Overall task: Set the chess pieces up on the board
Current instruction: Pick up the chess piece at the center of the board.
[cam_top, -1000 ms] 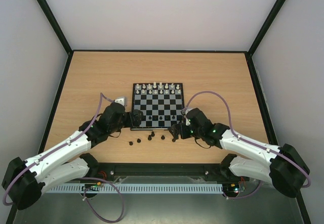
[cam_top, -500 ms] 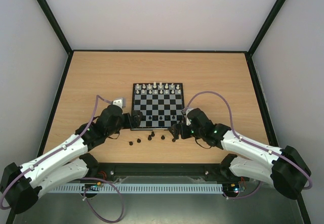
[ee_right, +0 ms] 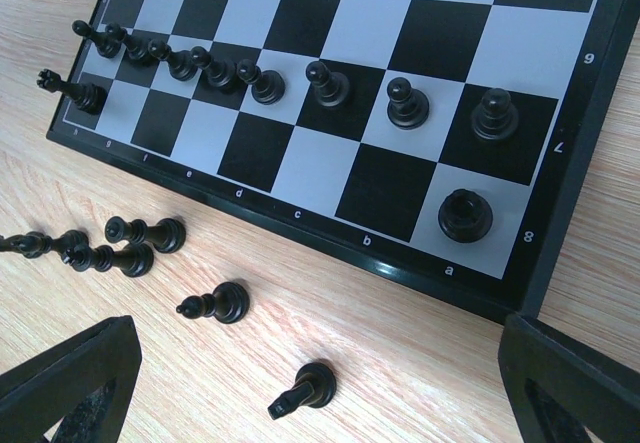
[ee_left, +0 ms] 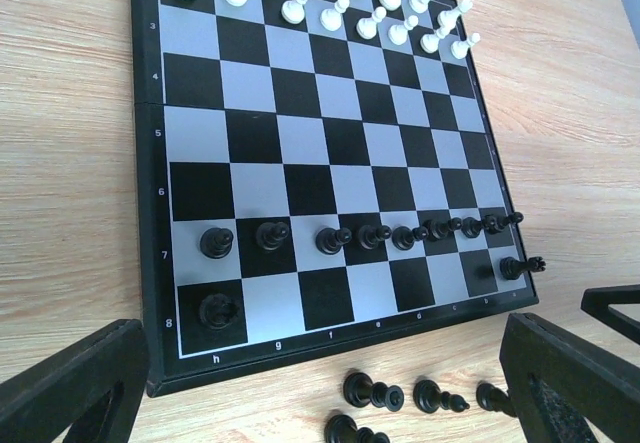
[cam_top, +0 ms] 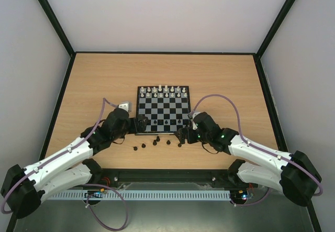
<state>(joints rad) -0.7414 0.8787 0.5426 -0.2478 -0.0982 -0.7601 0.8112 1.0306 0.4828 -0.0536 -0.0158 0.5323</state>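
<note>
The board (cam_top: 163, 110) lies mid-table, with white chess pieces (cam_top: 165, 90) in two rows on its far side. A row of black pawns (ee_left: 345, 236) stands near its front, and black rooks (ee_right: 465, 215) occupy both near corners. Several black chess pieces (cam_top: 155, 143) lie or stand loose on the wood in front of the board, such as a toppled one (ee_right: 305, 390) and another (ee_left: 372, 393). My left gripper (cam_top: 141, 123) hovers open at the board's near left corner, holding nothing (ee_left: 320, 403). My right gripper (cam_top: 180, 136) is open over the loose pieces by the near right corner (ee_right: 320, 393).
The wooden table (cam_top: 225, 80) is fenced by black rails (cam_top: 57, 106) and pale walls. Purple cables (cam_top: 225, 101) loop off both arms. The arm bases sit at the near edge.
The left arm drew back slightly to the left, then returned toward the board's corner. The right arm and all the pieces have stayed put. Both grippers have stayed open.
</note>
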